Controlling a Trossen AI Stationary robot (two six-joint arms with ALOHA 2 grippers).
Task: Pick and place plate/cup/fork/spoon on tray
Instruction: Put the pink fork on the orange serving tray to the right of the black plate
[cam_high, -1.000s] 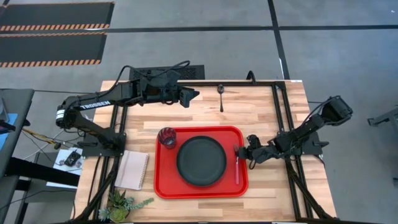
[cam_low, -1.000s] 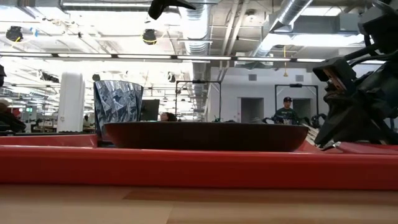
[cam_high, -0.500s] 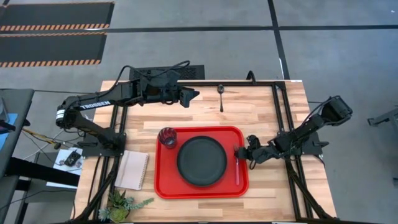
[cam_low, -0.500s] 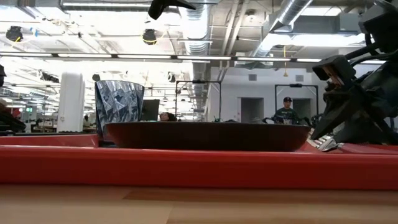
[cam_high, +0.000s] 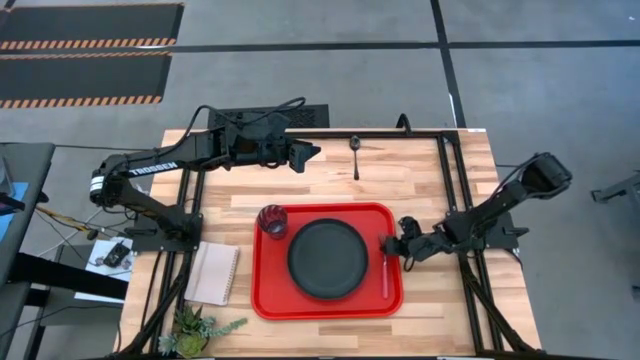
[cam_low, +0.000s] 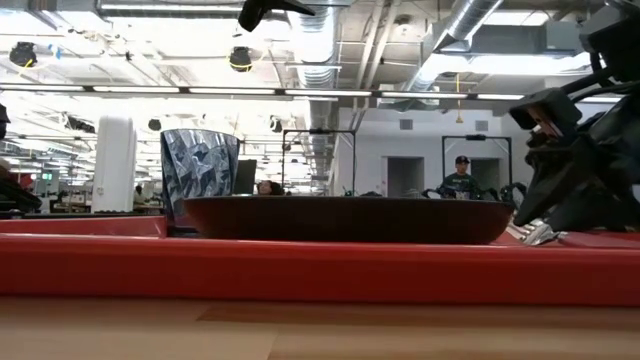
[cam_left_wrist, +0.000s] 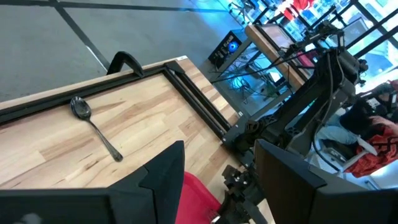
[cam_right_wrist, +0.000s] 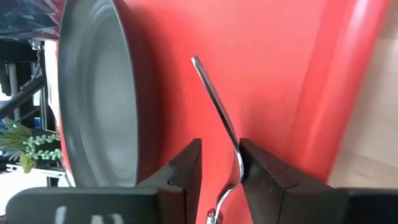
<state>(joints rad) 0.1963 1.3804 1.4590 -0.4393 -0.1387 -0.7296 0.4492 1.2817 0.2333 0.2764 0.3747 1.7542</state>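
Note:
The red tray (cam_high: 268, 290) lies in the middle of the table. On it are the black plate (cam_high: 326, 258), the dark cup (cam_high: 271, 220) at its far left corner, and the fork (cam_high: 386, 272) along its right side. The fork's handle lies on the tray floor. My right gripper (cam_high: 392, 246) is low over the tray's right rim and open, with the fork's neck between its fingers (cam_right_wrist: 220, 142). The dark spoon (cam_high: 355, 155) lies on the wood at the far edge. My left gripper (cam_high: 312, 153) hovers open and empty left of the spoon. My right gripper has the fork's neck (cam_right_wrist: 236, 152) lying against the inner side of one finger (cam_right_wrist: 258, 171); the other finger (cam_right_wrist: 186, 165) stands apart from it. The fingers come low from the table's right and lie along the fork. The handle (cam_right_wrist: 211, 93) rests on the tray, and the tines (cam_low: 535, 235) show just above the rim.
A white notepad (cam_high: 213, 272) and a small plant (cam_high: 195, 326) lie at the near left. Black frame rails (cam_high: 452, 190) run along the table's right and far sides. Bare wood lies between the tray and the spoon.
The tray, with the plate, cup and fork on it, has slid a little toward the table's right edge. My right gripper has gone the same way by a small amount, staying low at the tray's right rim.

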